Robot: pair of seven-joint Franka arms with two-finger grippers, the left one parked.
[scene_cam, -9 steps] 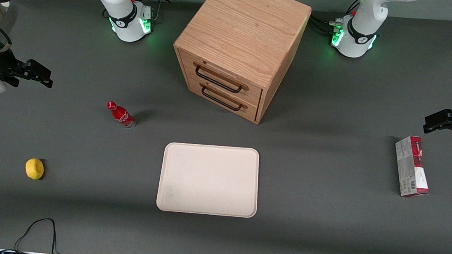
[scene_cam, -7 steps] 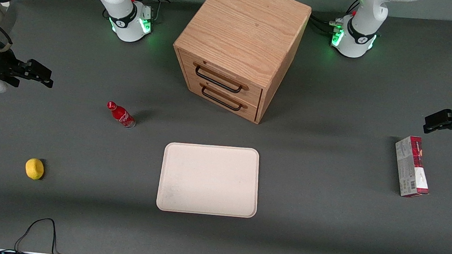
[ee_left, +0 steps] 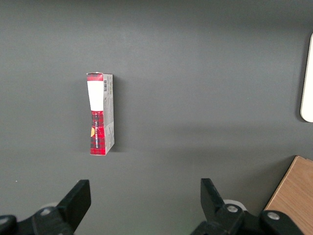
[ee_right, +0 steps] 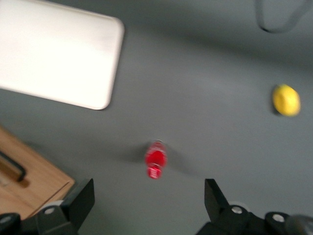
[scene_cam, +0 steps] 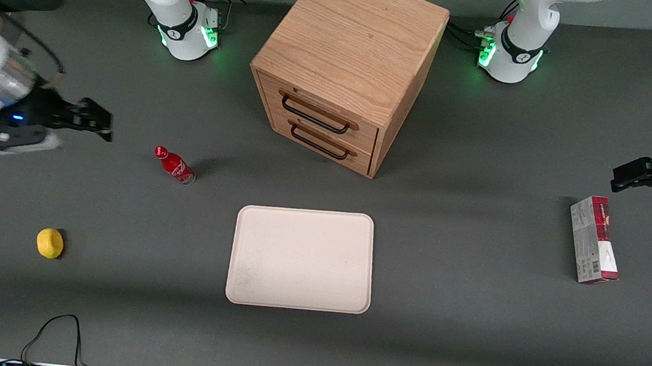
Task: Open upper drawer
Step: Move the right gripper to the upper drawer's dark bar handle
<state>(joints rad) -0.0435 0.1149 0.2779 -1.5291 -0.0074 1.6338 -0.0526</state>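
A cream tray lies flat on the grey table, nearer the front camera than the cabinet. Toward the working arm's end stand a red bottle and, well apart from it and nearer the camera, a yellow object, possibly a lemon. A red-and-grey carton lies toward the parked arm's end, and a black cable loops at the table's near edge.

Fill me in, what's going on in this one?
The right arm is setting out to open the upper drawer of the wooden cabinet, which is shut, like the lower drawer. Its gripper hangs in the air toward the working arm's end of the table, fingers open and holding nothing, well short of the handle. A red bottle stands between gripper and cabinet.
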